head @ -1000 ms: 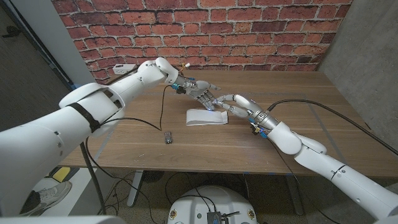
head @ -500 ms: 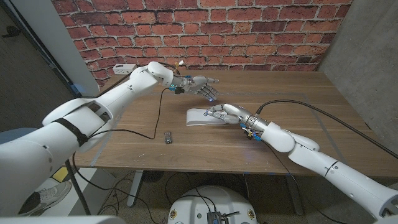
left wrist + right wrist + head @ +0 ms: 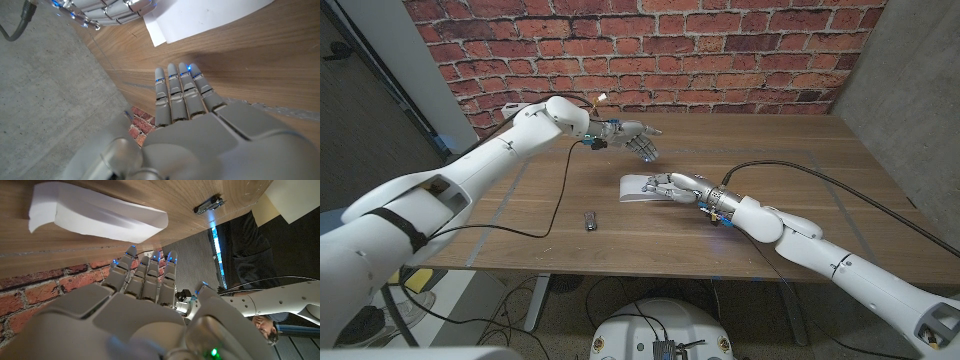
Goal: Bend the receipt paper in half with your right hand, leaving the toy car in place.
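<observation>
Receipt paper (image 3: 642,188): mid-table, already doubled over, loose. Right hand (image 3: 677,186): at its right edge, fingers extended, holding nothing; advise pressing the crease flat. Toy car (image 3: 589,220): near-left, apart. Left hand (image 3: 638,140): far side, open, idle.

The left arm reaches across the picture, its left hand (image 3: 638,140) raised with fingers (image 3: 177,95) straight and together, holding nothing. The right arm stretches in low, its right hand (image 3: 672,186) extended with fingers (image 3: 145,275) straight and empty.
</observation>
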Robot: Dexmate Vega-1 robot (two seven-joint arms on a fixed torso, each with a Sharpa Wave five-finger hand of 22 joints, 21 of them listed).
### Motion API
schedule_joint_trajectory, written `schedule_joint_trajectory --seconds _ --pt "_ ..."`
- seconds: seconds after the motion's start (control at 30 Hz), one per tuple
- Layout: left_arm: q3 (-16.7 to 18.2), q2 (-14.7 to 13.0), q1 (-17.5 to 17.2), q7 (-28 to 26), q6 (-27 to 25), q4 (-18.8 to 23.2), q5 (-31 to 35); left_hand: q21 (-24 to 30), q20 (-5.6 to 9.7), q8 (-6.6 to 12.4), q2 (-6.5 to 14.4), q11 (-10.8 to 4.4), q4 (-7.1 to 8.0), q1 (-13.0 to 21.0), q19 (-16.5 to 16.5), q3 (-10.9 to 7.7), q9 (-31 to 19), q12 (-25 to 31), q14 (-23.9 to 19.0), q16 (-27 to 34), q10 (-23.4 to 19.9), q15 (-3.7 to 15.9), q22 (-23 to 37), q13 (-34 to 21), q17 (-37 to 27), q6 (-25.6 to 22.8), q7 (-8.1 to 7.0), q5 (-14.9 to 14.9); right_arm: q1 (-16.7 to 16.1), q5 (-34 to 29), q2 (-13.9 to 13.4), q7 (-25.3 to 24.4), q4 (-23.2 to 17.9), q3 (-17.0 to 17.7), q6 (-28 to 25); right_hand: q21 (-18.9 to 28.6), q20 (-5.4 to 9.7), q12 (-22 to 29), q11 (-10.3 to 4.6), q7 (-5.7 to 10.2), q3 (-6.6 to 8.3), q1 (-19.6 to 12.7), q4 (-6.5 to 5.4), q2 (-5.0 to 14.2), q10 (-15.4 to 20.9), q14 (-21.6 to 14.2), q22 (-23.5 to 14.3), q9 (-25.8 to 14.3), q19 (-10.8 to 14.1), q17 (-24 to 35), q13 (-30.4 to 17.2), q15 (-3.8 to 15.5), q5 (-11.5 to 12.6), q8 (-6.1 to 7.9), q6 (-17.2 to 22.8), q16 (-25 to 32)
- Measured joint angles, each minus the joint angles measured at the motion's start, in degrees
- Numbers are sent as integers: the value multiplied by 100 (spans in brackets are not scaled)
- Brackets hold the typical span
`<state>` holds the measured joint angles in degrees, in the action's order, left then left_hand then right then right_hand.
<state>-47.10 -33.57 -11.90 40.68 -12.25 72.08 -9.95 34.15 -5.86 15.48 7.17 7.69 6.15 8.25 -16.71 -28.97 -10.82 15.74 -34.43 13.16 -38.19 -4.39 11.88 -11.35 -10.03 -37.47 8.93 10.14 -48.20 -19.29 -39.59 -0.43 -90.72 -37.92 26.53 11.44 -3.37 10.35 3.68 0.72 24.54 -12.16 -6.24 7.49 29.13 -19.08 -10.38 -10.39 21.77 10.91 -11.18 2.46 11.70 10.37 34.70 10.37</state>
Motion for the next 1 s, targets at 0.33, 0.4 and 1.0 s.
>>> schedule_joint_trajectory --seconds 0.33,0.4,1.0 --pt "164 -673 -253 -86 -610 1334 -12 190 -99 -46 -66 8 87 -208 -393 43 1 62 -520 126 -396 -28 27 -26 -27 -174 92 0 244 -327 115 36 153 -225 -185 -22 37 0 1 -41 -115 169 -115 -64 -204 203 0 0 -103 17 0 1 0 0 -74 -2" --pt "119 -724 -215 -35 -779 1441 24 246 -94 -46 -67 8 87 -209 -521 43 -20 62 -549 126 -396 0 26 -27 -27 -194 72 0 283 -390 131 49 176 -264 -258 -22 7 0 32 -41 -139 219 -138 -69 -235 213 -1 0 -134 17 -1 -9 0 0 -74 -2" --pt "-630 -995 458 469 -2369 2344 744 679 -78 303 -200 -56 186 -548 -1311 56 -239 391 -1528 476 -1178 91 71 -350 -297 -1387 112 0 567 -861 178 30 344 -602 -904 8 58 91 123 -155 -281 612 -326 -115 -77 33 -1 -16 -95 44 -1 -80 0 45 -21 137"
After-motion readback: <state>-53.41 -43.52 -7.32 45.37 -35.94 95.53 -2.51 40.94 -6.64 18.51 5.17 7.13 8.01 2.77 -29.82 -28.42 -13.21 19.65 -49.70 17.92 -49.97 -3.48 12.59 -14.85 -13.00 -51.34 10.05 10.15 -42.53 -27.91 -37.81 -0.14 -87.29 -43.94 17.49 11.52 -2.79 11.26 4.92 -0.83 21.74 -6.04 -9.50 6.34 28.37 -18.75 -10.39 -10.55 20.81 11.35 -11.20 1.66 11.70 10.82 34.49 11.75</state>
